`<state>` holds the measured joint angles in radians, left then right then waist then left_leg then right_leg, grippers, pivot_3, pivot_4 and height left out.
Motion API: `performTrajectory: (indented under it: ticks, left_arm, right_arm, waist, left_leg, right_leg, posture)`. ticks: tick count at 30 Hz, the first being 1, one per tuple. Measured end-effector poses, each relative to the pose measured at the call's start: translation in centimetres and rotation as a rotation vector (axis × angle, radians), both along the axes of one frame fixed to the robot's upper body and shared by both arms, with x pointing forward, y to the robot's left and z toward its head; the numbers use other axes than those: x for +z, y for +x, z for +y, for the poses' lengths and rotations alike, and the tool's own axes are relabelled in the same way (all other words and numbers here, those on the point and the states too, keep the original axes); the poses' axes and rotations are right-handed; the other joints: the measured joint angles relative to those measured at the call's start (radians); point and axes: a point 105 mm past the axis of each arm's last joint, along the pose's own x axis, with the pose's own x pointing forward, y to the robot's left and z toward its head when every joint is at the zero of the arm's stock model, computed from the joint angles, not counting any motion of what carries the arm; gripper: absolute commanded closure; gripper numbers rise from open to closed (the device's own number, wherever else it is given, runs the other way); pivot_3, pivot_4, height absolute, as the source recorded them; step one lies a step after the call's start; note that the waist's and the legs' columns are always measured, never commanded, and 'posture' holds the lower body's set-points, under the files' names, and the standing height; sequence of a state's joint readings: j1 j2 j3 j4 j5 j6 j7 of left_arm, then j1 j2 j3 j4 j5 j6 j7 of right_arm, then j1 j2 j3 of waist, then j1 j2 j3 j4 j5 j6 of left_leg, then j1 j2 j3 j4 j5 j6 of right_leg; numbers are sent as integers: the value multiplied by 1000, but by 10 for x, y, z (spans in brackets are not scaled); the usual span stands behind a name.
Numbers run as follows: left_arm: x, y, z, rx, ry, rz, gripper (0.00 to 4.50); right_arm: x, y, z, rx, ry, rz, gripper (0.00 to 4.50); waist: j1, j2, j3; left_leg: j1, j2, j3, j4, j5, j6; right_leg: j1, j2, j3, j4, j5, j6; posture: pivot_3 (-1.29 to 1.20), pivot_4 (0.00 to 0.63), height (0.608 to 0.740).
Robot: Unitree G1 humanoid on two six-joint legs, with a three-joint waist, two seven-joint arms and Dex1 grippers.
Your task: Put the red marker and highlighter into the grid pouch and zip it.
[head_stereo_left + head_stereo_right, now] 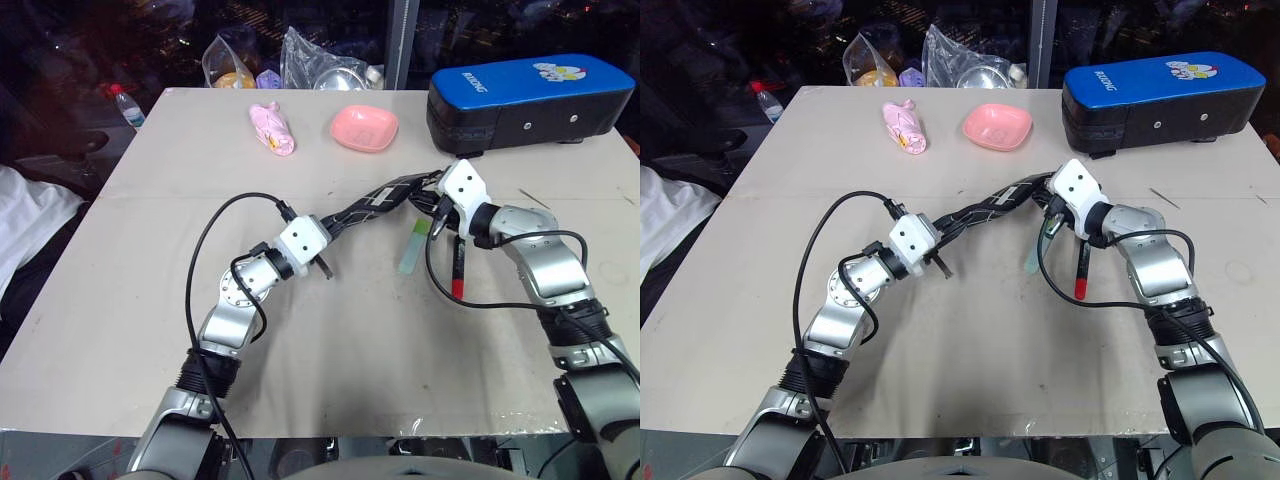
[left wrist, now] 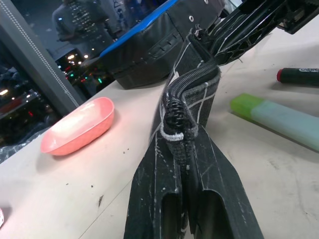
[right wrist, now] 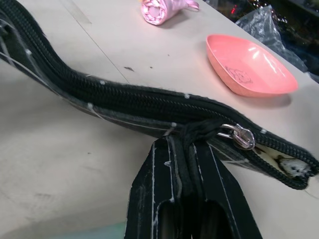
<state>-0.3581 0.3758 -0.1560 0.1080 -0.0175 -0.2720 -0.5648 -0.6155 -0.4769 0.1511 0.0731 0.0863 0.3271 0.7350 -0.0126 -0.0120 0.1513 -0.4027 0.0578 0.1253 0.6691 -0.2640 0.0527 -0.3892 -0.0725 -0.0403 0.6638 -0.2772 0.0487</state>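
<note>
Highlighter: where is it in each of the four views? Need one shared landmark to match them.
Left eye view: highlighter on the table, right of centre, beside the right gripper.
Right eye view: partly behind the right arm, right of centre.
Left wrist view: right side, green cap toward the grid pouch, at.
Right wrist view: can't identify it.
Shared landmark: pink dish.

A shallow pink plastic dish (image 1: 365, 128) sits on the pale bench (image 1: 150, 300) beyond the hands, with a rolled pink bundle (image 1: 272, 129) just beside it, farther toward the left hand's side. A big blue-and-black hard case (image 1: 528, 101) stands beyond the right hand at the bench's far corner. Crinkled clear plastic bags (image 1: 300, 60) lie past the far edge, and a small plastic water bottle (image 1: 127, 104) stands off the left-hand side.
</note>
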Motion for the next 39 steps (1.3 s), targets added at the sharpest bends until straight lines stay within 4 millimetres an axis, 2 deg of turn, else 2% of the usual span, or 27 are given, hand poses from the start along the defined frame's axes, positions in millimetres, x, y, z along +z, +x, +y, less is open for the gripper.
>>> performTrajectory:
  ticks: [13, 20, 30, 39]
  left_arm:
    - [19, 9, 10, 108, -44, -93, 4500]
    - [19, 10, 9, 115, -48, -99, 4500]
    - [18, 7, 5, 94, -37, -108, 4500]
    - [3, -3, -4, 14, 17, -74, 4500]
  right_arm:
    - [-1, -3, -2, 12, -21, 9, 4474]
    - [4, -9, 4, 44, -24, 6, 4474]
    - [0, -14, 14, 93, -41, 31, 4474]
    - [2, -15, 16, 131, -64, 23, 4474]
  waist:
    - [0, 0, 0]
    - [1, 0, 0]
    - [1, 0, 0]
    - [1, 0, 0]
  left_leg:
    - [-1, 0, 0, 0, 0, 0]
    - [-1, 0, 0, 0, 0, 0]
    - [-8, 0, -1, 1, 0, 0]
    - [-11, 0, -2, 3, 0, 0]
  right_leg:
    - [-1, 0, 0, 0, 0, 0]
    - [-1, 0, 0, 0, 0, 0]
    - [-7, 0, 0, 1, 0, 0]
    - [-9, 0, -3, 0, 0, 0]
  posture:
    - [0, 150, 740]
    - [0, 150, 740]
    - [0, 150, 740]
    - [0, 150, 740]
